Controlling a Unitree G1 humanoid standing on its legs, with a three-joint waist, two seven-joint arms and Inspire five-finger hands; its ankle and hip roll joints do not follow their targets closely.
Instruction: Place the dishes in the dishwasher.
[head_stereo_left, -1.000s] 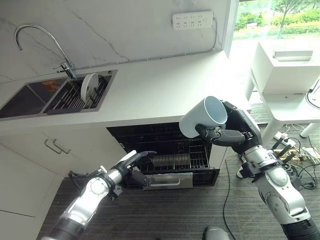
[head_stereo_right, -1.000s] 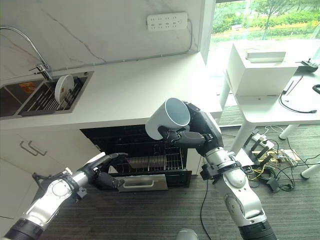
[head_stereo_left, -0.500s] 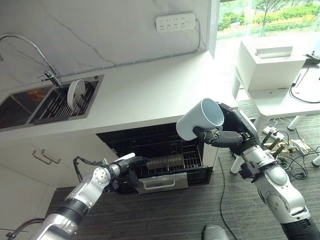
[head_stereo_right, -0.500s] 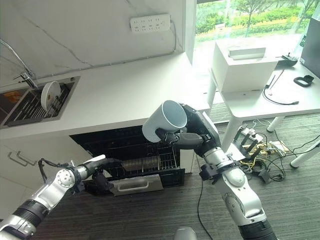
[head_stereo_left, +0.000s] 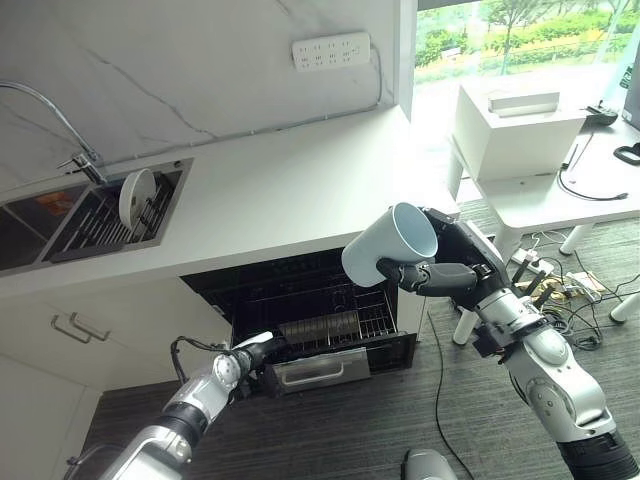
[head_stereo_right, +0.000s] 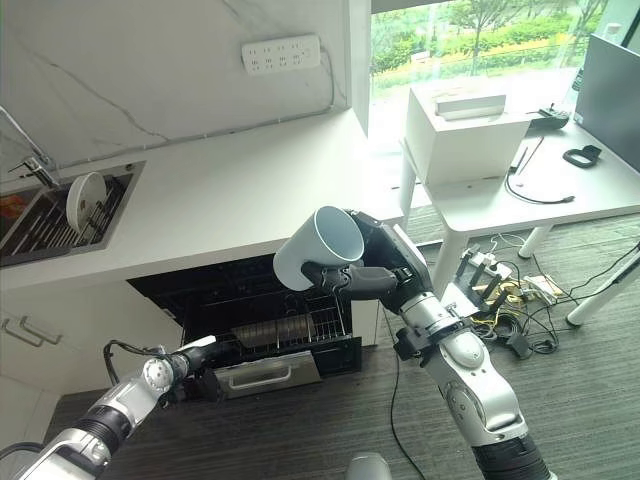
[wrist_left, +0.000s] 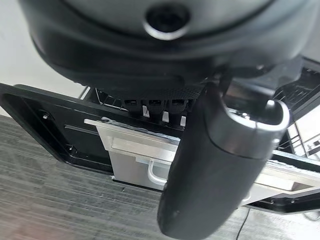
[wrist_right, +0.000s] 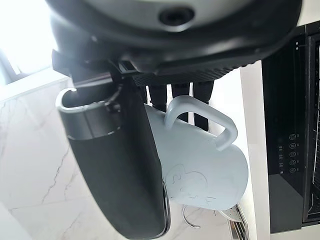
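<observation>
A pale blue mug (head_stereo_left: 385, 248) is tilted with its mouth up and to the right, above the dishwasher. My right hand (head_stereo_left: 446, 276) is shut on it, and the mug (wrist_right: 205, 170) shows its handle in the right wrist view, clear of the thumb (wrist_right: 120, 170). The dishwasher (head_stereo_left: 300, 290) under the counter stands open with its wire rack (head_stereo_left: 330, 322) pulled part way out behind a silver front panel (head_stereo_left: 325, 368). My left hand (head_stereo_left: 256, 351) is low at the panel's left end, against its upper edge. A white plate (head_stereo_left: 134, 196) stands in the sink rack.
A white counter (head_stereo_left: 290, 190) runs above the dishwasher, with a sink (head_stereo_left: 40, 215) and tap (head_stereo_left: 62, 135) at the left. A white side table (head_stereo_left: 560, 195) carrying a box (head_stereo_left: 520, 110) stands at the right, with cables on the floor beside it (head_stereo_left: 548, 292).
The camera has shifted, so the scene sits differently. My left hand has dropped lower against the panel's left end. My right hand still holds the mug above the open dishwasher.
</observation>
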